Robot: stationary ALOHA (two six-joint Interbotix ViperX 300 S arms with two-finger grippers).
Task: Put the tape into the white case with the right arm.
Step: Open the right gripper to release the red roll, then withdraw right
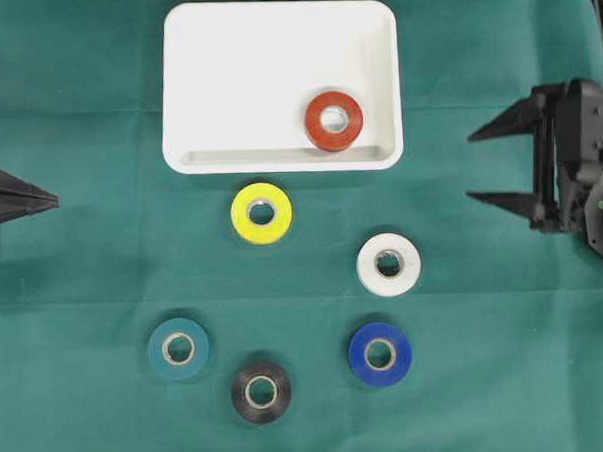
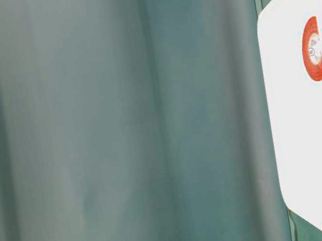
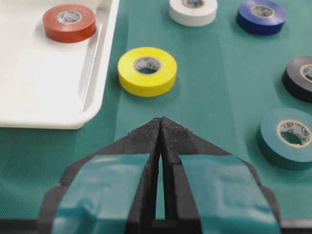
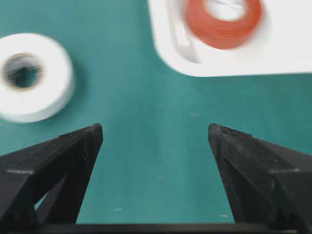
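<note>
The white case (image 1: 235, 79) lies at the top middle of the green cloth, with a red tape roll (image 1: 334, 120) in its near right corner; the roll also shows in the left wrist view (image 3: 68, 22) and the right wrist view (image 4: 223, 19). Loose on the cloth are a yellow roll (image 1: 261, 214), a white roll (image 1: 388, 264), a blue roll (image 1: 379, 354), a black roll (image 1: 261, 391) and a teal roll (image 1: 179, 347). My right gripper (image 1: 471, 166) is open and empty at the right edge, apart from the case. My left gripper (image 1: 52, 201) is shut and empty at the left edge.
The table-level view shows the case (image 2: 303, 135) with the red roll (image 2: 312, 49) against a blurred green backdrop. In the right wrist view the white roll (image 4: 31, 75) lies ahead left and the case rim (image 4: 204, 66) ahead right.
</note>
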